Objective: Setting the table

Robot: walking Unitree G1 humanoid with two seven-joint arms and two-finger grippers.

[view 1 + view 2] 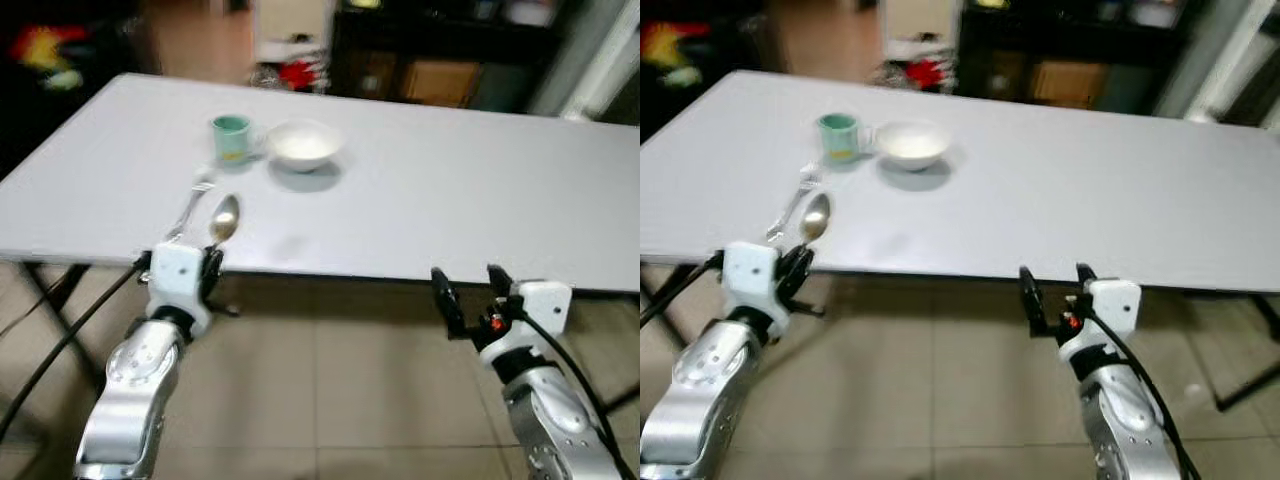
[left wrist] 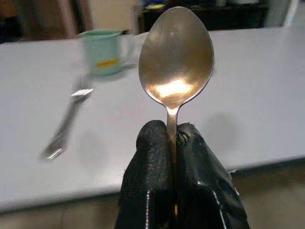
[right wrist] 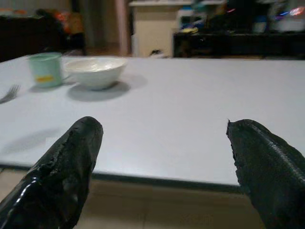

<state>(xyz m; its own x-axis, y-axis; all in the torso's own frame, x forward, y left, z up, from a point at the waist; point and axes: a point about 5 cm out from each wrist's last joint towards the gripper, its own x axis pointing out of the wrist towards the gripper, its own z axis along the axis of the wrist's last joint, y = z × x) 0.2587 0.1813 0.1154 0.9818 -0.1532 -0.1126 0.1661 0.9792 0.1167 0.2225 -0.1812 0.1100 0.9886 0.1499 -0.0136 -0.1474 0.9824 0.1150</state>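
The left gripper (image 2: 172, 138) has its fingers clenched on the handle of a shiny metal spoon (image 2: 176, 57), held upright at the near edge of the white bench (image 1: 450, 200). At its 11 o'clock lies a metal fork (image 1: 188, 207), at about 12 o'clock a green mug (image 1: 231, 137) and at about 1 o'clock a white bowl (image 1: 304, 144). The right gripper (image 1: 470, 285) hangs with fingers released before the bench edge.

- Table (image 1: 420, 200): directly ahead of the robot.
- Mug (image 1: 232, 137) and bowl (image 1: 304, 144): on the table, toward its far left; mug just left of bowl.
- Fork (image 1: 189, 207): on the table, nearer the front edge than the mug.
- Spoon (image 1: 224, 218): just right of the fork, above the front edge.
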